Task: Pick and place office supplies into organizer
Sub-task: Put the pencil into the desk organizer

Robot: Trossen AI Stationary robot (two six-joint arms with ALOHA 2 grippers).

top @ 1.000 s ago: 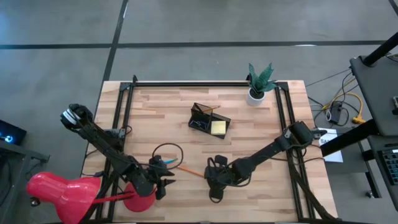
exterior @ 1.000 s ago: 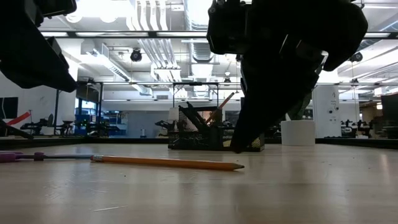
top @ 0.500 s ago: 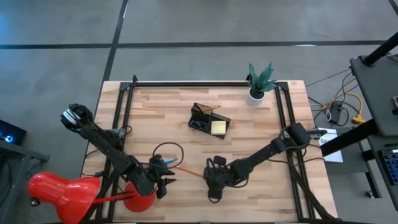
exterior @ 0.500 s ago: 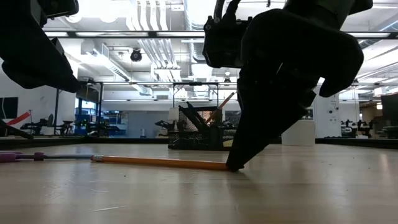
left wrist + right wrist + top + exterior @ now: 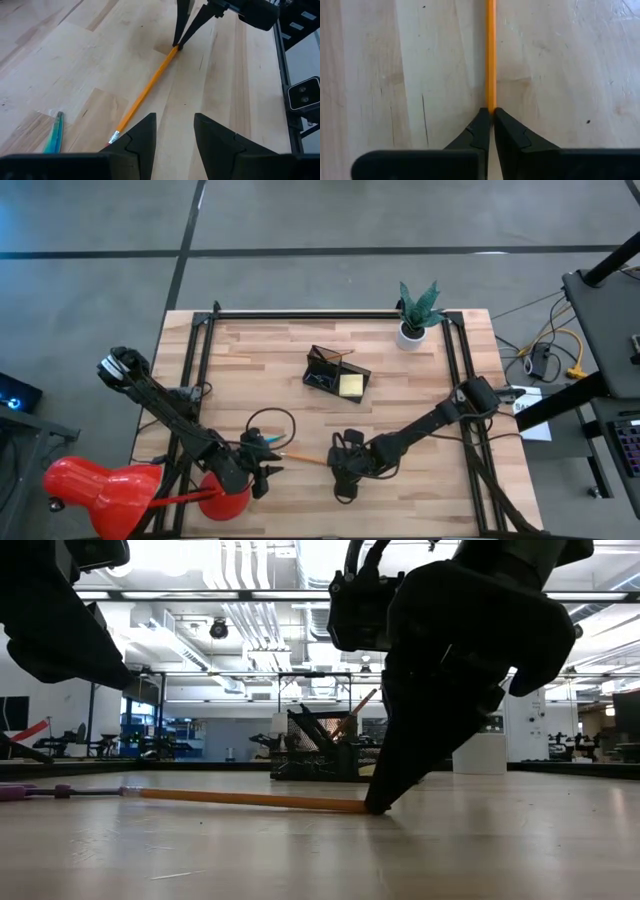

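Note:
A thin orange pencil (image 5: 305, 458) lies flat on the wooden table near its front edge. My right gripper (image 5: 336, 466) is down at the pencil's right end, shut on it. My left gripper (image 5: 175, 135) hovers open above the table just short of the pencil's eraser end (image 5: 116, 135), touching nothing. A teal-and-purple item (image 5: 54, 139) lies beside it. The black mesh organizer (image 5: 337, 374) stands mid-table with a yellow sticky pad (image 5: 350, 385) in its tray. My right gripper pinches the pencil's pointed end (image 5: 491, 104) between its two fingertips (image 5: 376, 804). The fingers slant down from the table's right and lie in line with the pencil. The pencil rests along its whole length on the table.
A red desk lamp (image 5: 100, 485) sits at the front left corner, close to my left arm. A black cable loop (image 5: 270, 423) lies behind the pencil. A potted plant (image 5: 415, 312) stands at the far right. Bare wood lies between the pencil and the organizer.
My right gripper has come down and slightly toward the near edge onto the pencil's pointed end. The pencil has slid a little along its length toward the table's left, still flat on the wood.

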